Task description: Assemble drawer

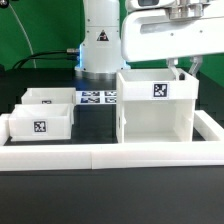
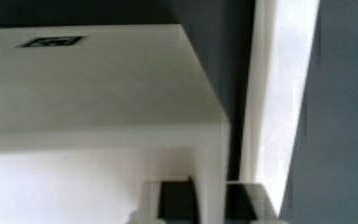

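The white box shell (image 1: 155, 115) stands at the exterior view's right, with its tag (image 1: 159, 90) on its upper panel. Two small open-top trays sit side by side at the left, one behind (image 1: 48, 98) and one in front (image 1: 40, 125), each with a tag. My gripper (image 1: 181, 68) is at the shell's far top right corner. In the wrist view the shell's tagged panel (image 2: 87, 90) fills the upper left of the frame. My gripper (image 2: 208, 195) has its two black fingers (image 2: 172, 200) pressed on either side of a thin white wall of the shell.
The marker board (image 1: 98, 98) lies flat behind the trays, in front of the arm's base (image 1: 98, 45). A long low white border wall (image 1: 110, 155) runs along the front and up the right side. Black table lies beyond it.
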Controlling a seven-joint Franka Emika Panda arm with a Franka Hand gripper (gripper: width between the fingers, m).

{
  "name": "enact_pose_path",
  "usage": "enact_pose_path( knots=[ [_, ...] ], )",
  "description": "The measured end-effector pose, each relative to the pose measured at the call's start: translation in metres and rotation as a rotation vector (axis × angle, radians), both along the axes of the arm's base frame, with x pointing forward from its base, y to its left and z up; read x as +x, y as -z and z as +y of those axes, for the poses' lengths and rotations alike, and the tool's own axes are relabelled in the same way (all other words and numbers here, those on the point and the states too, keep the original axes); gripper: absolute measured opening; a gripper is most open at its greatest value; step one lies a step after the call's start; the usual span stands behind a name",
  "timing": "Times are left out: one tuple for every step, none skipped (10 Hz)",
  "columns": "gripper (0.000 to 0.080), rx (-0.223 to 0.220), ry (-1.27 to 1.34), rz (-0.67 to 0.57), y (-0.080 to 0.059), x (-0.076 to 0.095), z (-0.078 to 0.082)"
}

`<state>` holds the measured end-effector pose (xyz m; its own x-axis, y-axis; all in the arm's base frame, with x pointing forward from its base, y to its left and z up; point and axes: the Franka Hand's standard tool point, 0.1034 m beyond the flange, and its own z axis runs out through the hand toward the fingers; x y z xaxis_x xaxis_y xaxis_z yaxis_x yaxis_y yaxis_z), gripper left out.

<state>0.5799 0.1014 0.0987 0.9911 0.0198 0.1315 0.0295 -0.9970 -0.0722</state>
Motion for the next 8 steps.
enact_pose_path(
  knots=[
    [0.0038,0.001,0.006,-0.004,-0.0001,0.0003,0.0004],
    [0.0038,0.002,0.008,-0.005,-0.0004,0.0006,0.0006],
    [0.0038,0.002,0.007,-0.005,-0.0004,0.0006,0.0007],
    [0.0038,0.009,0.047,-0.004,-0.0008,0.0010,0.0013],
    [0.0038,0.021,0.108,-0.004,-0.0016,0.0021,0.0025],
    [0.0038,0.028,0.138,-0.005,-0.0020,0.0027,0.0030],
    [0.0038,0.040,0.206,-0.003,-0.0028,0.0035,0.0042],
    [0.0038,0.048,0.250,-0.002,-0.0036,0.0042,0.0052]
  ],
)
